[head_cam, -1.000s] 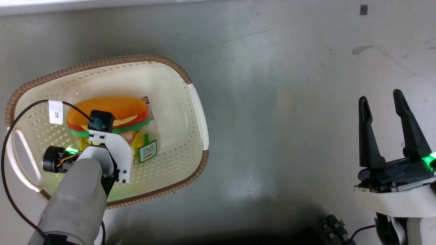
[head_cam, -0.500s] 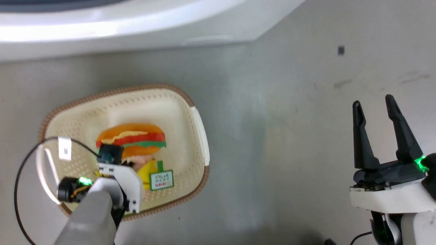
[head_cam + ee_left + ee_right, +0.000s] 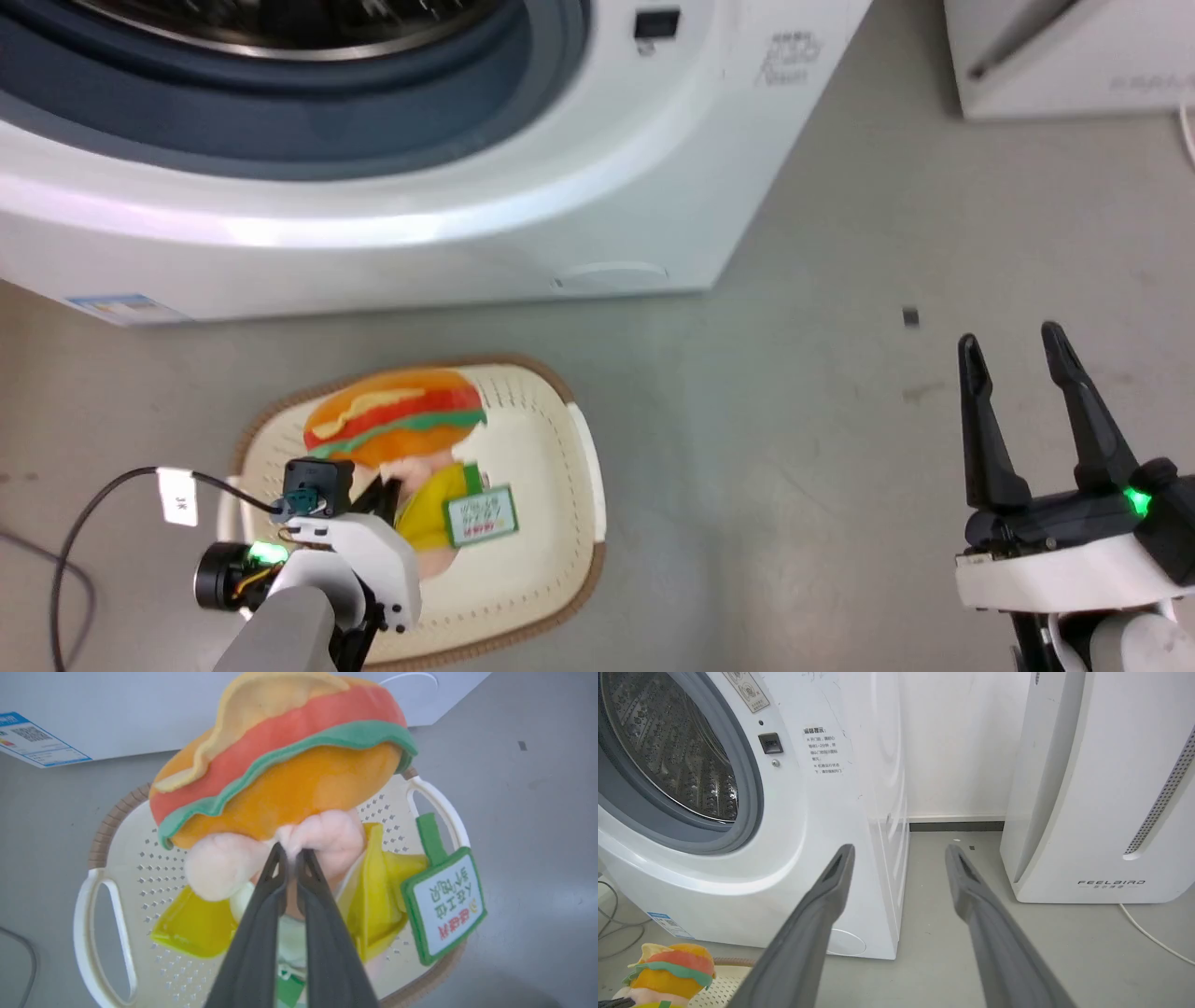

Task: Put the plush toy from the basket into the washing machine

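My left pincer (image 3: 290,853) was clamped tight on the plush toy (image 3: 285,770), pinching a peach-pink bit right under the orange bun. The burger was held up over the basket (image 3: 117,868), with its yellow part and green tag (image 3: 446,905) dangling above the perforated bottom. The basket sat on the grey floor (image 3: 794,448) near me on the left, and the washing machine (image 3: 467,215) was just beyond it, steel drum showing through the porthole. My right pincer (image 3: 1009,338) was way off to the right, fingers spread with nothing between them. A white FEELBIRD appliance (image 3: 1101,788) stood right of the washer
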Motion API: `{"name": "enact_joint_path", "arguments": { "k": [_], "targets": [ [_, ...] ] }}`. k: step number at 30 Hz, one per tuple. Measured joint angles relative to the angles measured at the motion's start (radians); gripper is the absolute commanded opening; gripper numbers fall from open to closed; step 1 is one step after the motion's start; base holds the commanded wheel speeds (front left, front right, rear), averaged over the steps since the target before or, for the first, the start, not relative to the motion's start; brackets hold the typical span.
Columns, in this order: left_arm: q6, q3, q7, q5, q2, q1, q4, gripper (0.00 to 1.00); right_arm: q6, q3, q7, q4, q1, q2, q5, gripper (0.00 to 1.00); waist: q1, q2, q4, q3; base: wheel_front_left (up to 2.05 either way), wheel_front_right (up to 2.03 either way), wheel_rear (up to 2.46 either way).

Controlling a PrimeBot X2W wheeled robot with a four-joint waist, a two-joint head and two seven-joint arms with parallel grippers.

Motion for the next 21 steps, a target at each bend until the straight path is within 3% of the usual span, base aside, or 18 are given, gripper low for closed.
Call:
{"name": "enact_joint_path", "arguments": {
  "k": [12, 21],
  "targets": [
    [0.037, 0.081, -0.002, 0.06, 0.009, 0.252, -0.512, 0.0, 0.0, -0.017, 0.0, 0.013, 0.067, 0.0, 0.0, 1.0, -0.0001, 0.0, 0.059, -0.186, 0.0, 0.0, 0.0],
    [0.056, 0.15, -0.002, 0.106, -0.022, 0.36, -0.828, 0.0, 0.0, -0.011, 0.0, 0.015, 0.085, 0.0, 0.005, 1.0, -0.0001, 0.0, 0.071, -0.247, 0.0, 0.0, 0.0]
  ]
}}
